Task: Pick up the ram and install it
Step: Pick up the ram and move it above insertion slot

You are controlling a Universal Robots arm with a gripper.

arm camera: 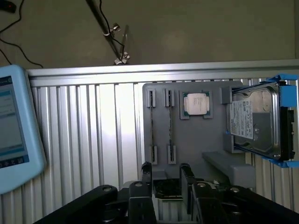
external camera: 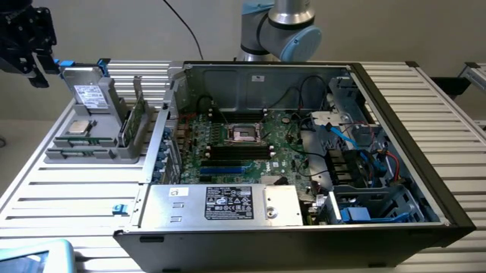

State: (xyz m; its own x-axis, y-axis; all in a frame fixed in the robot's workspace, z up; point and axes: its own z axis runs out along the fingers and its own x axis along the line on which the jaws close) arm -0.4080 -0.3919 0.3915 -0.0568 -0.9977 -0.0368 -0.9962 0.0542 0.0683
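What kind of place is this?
Probably a robot workshop or lab for building computers: an open computer case lies on a slatted metal table, a robot arm rises behind it, and a grey tray holds parts.

Place: robotics lab or test workshop.
Bench: ribbed aluminium table (external camera: 68, 199), plain beige wall (external camera: 114, 28) behind.
Work piece: open computer case (external camera: 288, 250) lying flat, motherboard (external camera: 227, 162) uncovered.
Machine: robot arm (external camera: 277, 28) standing behind the case.
Fixtures: grey parts holder (arm camera: 196, 140), pale-blue control tablet (arm camera: 14, 126) on the table.
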